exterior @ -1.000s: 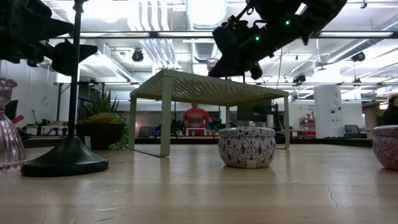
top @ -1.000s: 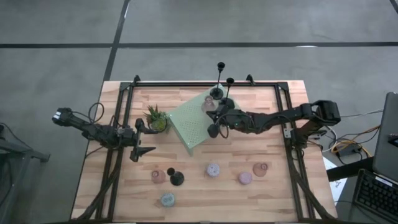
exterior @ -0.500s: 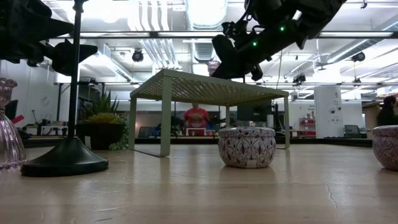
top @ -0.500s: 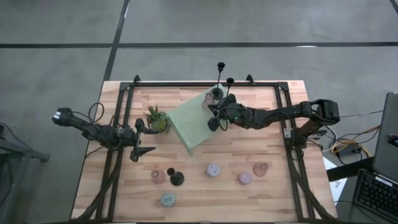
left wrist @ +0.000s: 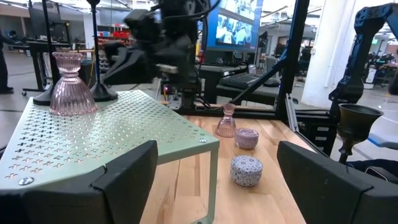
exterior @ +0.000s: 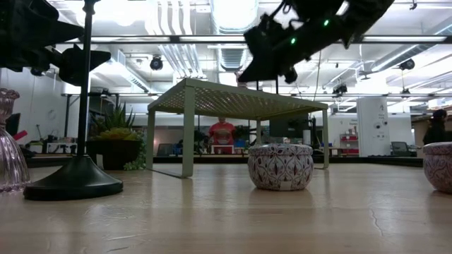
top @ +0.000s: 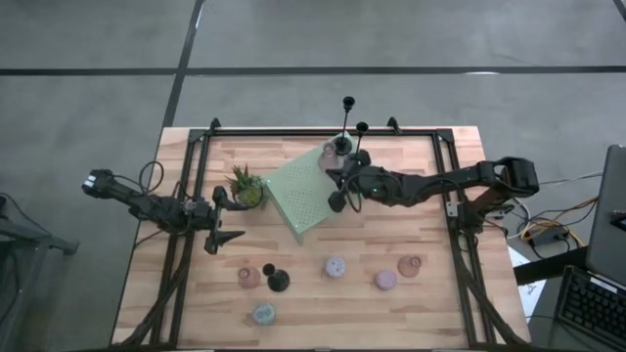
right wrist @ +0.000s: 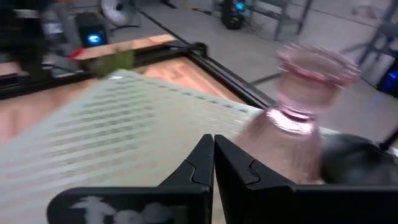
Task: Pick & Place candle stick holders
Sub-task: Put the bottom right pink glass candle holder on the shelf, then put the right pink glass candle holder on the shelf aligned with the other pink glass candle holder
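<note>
A pink glass cup (top: 335,152) and two slim black sticks (top: 344,125) stand on the pale green perforated stand (top: 303,196). My right gripper (top: 335,200) hovers shut and empty over the stand, just beside the cup (right wrist: 298,124); it also shows in the left wrist view (left wrist: 115,62). My left gripper (top: 227,217) waits open and empty near the table's left side, by the plant (top: 246,188). On the near part of the table stand a black stick (top: 279,282), two pink cups (top: 251,277) (top: 409,265) and three pucks (top: 335,266) (top: 385,281) (top: 262,313).
A dark metal frame (top: 293,132) runs round the table. The spiky green plant stands at the stand's left corner. Bare wood (top: 391,230) lies between the stand and the near row of holders. A person (exterior: 223,134) shows in the room behind.
My right gripper has shifted a little over the stand's right side, beside the pink cup, and has risen slightly. The left arm has kept still.
</note>
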Robot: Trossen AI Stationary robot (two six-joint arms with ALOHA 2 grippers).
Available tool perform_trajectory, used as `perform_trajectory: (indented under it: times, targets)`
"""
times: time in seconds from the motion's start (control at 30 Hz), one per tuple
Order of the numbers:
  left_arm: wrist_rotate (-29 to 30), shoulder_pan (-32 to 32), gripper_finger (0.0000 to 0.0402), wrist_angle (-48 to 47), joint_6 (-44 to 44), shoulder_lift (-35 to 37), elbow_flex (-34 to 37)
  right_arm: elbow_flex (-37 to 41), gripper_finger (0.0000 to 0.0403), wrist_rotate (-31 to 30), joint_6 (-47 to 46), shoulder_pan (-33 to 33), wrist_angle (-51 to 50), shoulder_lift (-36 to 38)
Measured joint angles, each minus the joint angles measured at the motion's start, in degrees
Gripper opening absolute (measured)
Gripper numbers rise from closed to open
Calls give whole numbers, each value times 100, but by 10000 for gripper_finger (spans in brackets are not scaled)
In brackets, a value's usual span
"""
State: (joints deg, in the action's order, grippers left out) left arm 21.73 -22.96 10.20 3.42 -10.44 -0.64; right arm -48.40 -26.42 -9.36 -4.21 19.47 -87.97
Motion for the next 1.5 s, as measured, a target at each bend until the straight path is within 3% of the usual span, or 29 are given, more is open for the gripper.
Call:
perform_trajectory:
  times: [0.17, 0.47, 0.67, 0.8, 1.17, 1.33, 1.5]
  targets:
    - [0, 0, 335, 0, 0, 0, 1, 0, 8, 237, 134, 523, -660, 564]
    - [0, -1, 335, -6, 0, 0, 1, 0, 8, 313, -2, 1844, -2771, 1972]
    - [-1, 0, 335, -2, 0, 0, 1, 0, 8, 321, -585, 2536, -4026, 2644]
    - [-2, 0, 335, -2, 2, 0, 0, -108, 8, 745, -1837, 2728, -5328, 2957]
    - [0, -2, 335, 0, 2, 0, 2, -380, 13, 2382, -4499, 3363, -7735, 2864]
    - [-1, 0, 335, 4, 1, 0, 1, -616, 53, 2598, -5023, 3490, -8566, 2663]
    - [-1, -1, 335, 6, 1, 0, 2, -548, 107, 2715, -5412, 3602, -8667, 2491]
